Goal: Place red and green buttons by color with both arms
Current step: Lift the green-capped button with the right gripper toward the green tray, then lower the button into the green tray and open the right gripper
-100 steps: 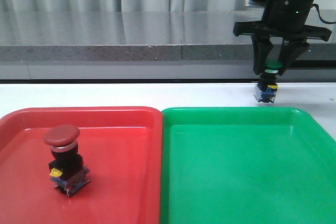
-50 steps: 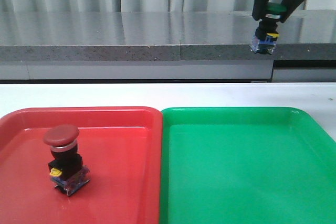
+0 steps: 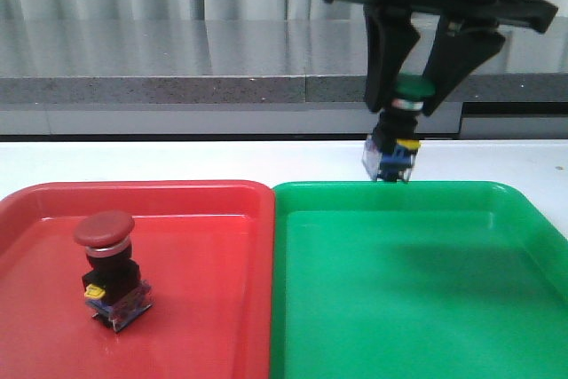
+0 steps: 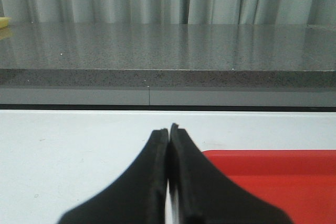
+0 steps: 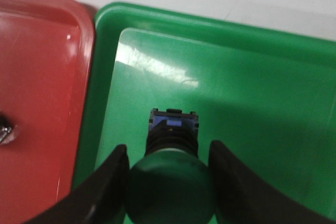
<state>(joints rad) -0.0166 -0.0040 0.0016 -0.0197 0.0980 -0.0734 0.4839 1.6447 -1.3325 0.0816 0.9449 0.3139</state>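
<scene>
Two shallow plastic trays sit side by side on a white table (image 3: 177,159), their long edges touching. The landmark here is the green tray (image 3: 417,281). It holds nothing on its floor. The red tray (image 3: 195,255) lies directly against the green tray's left edge, and inside it stands the red button (image 3: 108,268), upright on its bluish base, well apart from the green tray and toward the red tray's left half. Its dark red cap faces up above a silver collar, black body and yellow tab.

The green button (image 3: 399,126) is not in any tray. It hangs in the air over the green tray's floor, a little left of its middle, held by the right gripper (image 3: 410,102). The gripper's two black fingers (image 3: 383,64) come down on either side of the green cap and are clamped on it, so the cap sits squeezed between the fingertips while the black body, yellow tab and bluish base dangle below them. The right wrist camera looks straight down past the cap, with the button's base seen over the green tray's floor near the side next to the red tray.

The left gripper (image 4: 169,132) appears only in its own wrist camera. Its fingers are pressed together with nothing between them, above white table, just off a corner of the red tray.
</scene>
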